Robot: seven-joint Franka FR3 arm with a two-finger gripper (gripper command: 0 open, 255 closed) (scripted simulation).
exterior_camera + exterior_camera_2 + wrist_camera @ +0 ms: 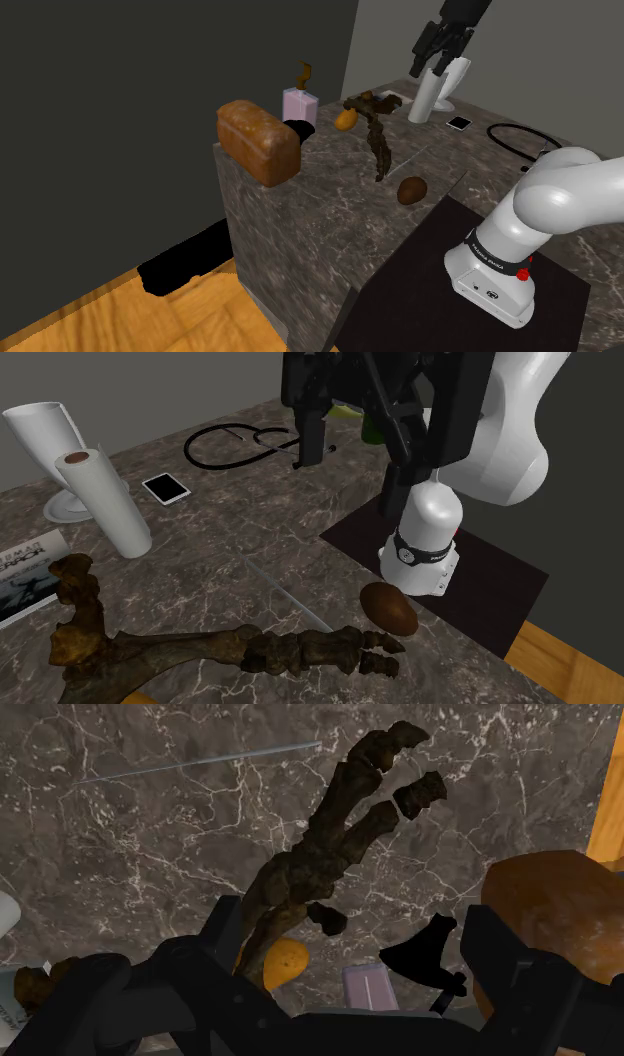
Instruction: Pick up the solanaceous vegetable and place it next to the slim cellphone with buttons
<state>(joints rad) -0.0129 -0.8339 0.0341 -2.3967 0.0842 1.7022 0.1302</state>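
The potato (411,190) (389,609), a brown oval lump, lies on the dark marble counter (330,215) just off the edge of my black stand mat. The cellphone (459,122) (166,488), a flat dark slab with a pale rim, lies farther back beside a white paper roll (437,90) (103,502). My gripper (430,68) (352,490) (355,929) hangs high above the counter, open, with nothing between its fingers. It looks down on a brown skeleton foot (330,854) (230,647).
A bread loaf (258,141) (550,904) sits at the counter's corner by a pink dispenser (299,103) and an orange lump (346,119). A black cable loop (520,138) (240,444) lies behind the phone. A white vase (45,442) and a magazine (20,567) stand nearby.
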